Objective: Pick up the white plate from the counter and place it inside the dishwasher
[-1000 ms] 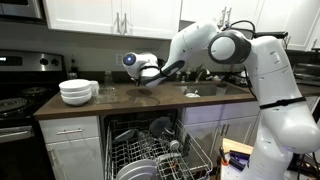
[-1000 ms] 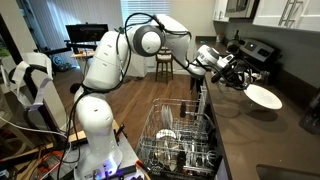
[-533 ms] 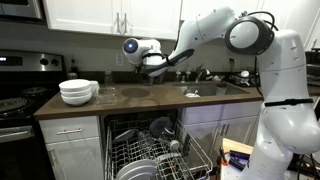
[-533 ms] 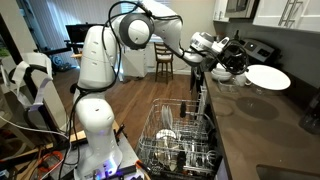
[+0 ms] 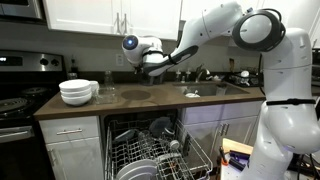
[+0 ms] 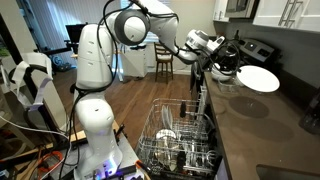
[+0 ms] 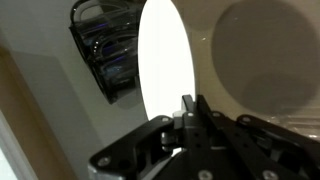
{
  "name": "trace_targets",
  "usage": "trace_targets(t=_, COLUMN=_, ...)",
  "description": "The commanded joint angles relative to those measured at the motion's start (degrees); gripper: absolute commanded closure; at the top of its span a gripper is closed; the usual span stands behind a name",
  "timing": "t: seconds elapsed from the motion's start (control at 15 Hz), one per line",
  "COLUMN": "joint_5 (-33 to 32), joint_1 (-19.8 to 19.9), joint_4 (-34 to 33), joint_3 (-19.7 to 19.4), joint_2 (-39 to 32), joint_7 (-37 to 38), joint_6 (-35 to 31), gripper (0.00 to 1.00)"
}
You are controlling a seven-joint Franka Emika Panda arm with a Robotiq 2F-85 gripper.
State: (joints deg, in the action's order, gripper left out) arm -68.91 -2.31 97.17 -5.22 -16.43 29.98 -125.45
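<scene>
My arm (image 5: 225, 25) reaches out from the white base and arcs over the dark counter (image 5: 170, 100), which runs along under the white cabinets; in an exterior view it stretches towards the far end of that counter (image 6: 275, 130). Below the counter edge the dishwasher (image 5: 150, 125) stands open, and its lower rack (image 6: 180, 140) is pulled out, with dishes standing between its wires.

The white plate (image 6: 260, 78) is not in the dishwasher. I hold it in the air above the counter, clear of the surface and well apart from the rack. From the wrist camera the plate (image 7: 165, 60) shows as a long pale oval running away from me, with the counter beneath it and dark, see-through glassware beside it at the upper left.

A stack of white bowls (image 5: 77, 92) sits on the counter end near the stove.

My gripper (image 7: 190, 112) is clamped on the near rim of the plate, its fingers (image 7: 187, 105) pressed together on the edge. In an exterior view the gripper (image 6: 232, 68) holds the plate by its rim.
</scene>
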Motion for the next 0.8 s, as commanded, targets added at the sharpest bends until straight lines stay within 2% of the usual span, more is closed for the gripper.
trace_targets(t=0.0, joint_5=3.60, joint_1=0.63, joint_4=6.34, joint_3=2.78, joint_2=5.90, joint_7=-4.25, joint_6=-3.15, gripper=0.95)
trace_targets(t=0.2, joint_5=5.36, joint_1=0.41, joint_4=10.22, joint_3=4.10, joint_2=8.87, joint_7=-6.14, joint_6=-5.27, gripper=0.95)
trace_targets(t=0.27, joint_5=4.13, joint_1=0.06, joint_4=6.42, joint_3=3.64, joint_2=4.64, joint_7=-2.80, joint_6=-3.41, gripper=0.95)
trace_targets(t=0.73, joint_5=4.60, joint_1=0.06, joint_4=7.76, joint_3=3.96, joint_2=4.44, joint_7=-3.27, joint_6=-4.23, gripper=0.95)
